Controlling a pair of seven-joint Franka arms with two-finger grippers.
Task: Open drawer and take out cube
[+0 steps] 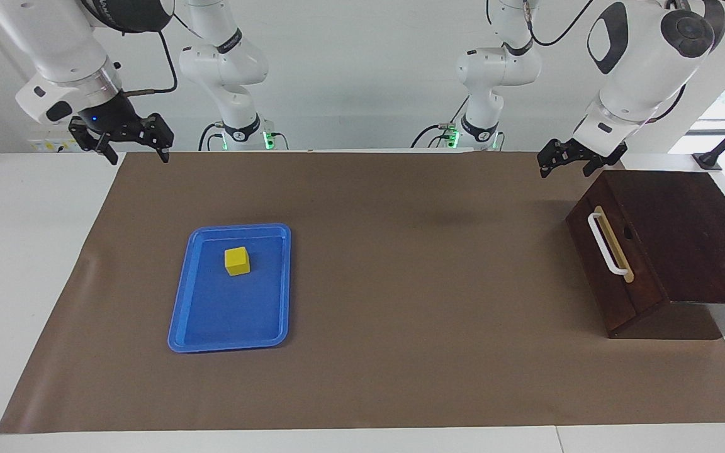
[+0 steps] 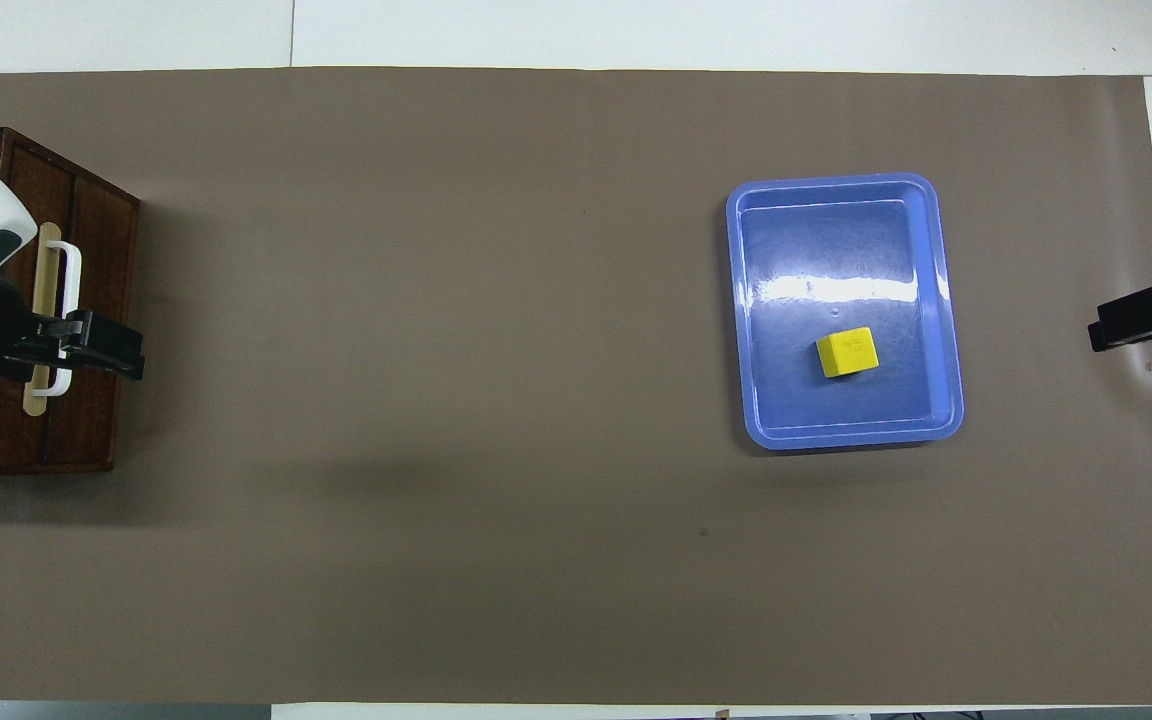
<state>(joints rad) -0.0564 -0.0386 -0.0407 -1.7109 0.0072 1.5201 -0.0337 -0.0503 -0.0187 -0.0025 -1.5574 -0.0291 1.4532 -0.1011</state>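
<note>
Evidently, the small yellow cube [image 1: 236, 260] is seen lying in the blue plastic tray [image 1: 177, 314], well apart from the shut dark wooden drawer [image 1: 614, 277]; both the left gripper [image 1: 571, 160] and right gripper [image 1: 126, 139] are held wide and empty, so clear retreats are advised.

White arms [image 1: 639, 56], black tools [image 1: 128, 135]
</note>
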